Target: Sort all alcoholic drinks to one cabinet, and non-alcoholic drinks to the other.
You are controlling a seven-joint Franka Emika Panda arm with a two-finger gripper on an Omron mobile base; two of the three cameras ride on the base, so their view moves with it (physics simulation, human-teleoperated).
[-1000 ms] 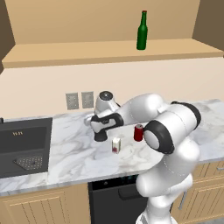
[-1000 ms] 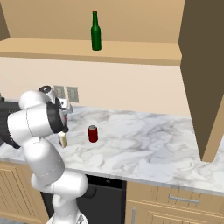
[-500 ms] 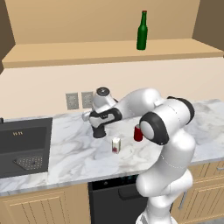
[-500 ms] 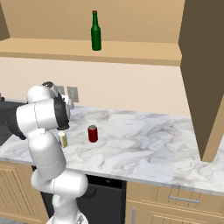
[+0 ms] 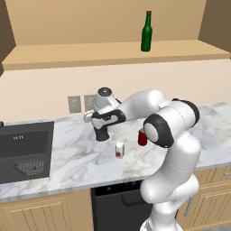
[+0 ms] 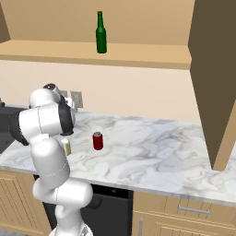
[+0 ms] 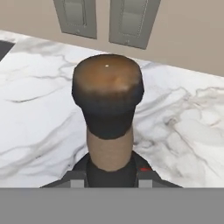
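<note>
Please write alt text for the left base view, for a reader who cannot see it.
The white arm's gripper is shut on a black bottle just above the marble counter. A small white carton and a red can stand nearby; a green bottle stands in the open cabinet above.

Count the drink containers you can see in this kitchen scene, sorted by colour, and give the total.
Green: 1, the green bottle on the open cabinet shelf.
Black: 1, the black bottle just above the counter, gripped at its neck.
Red: 1, the red can.
White: 1, the white carton.
Total: 4
</note>
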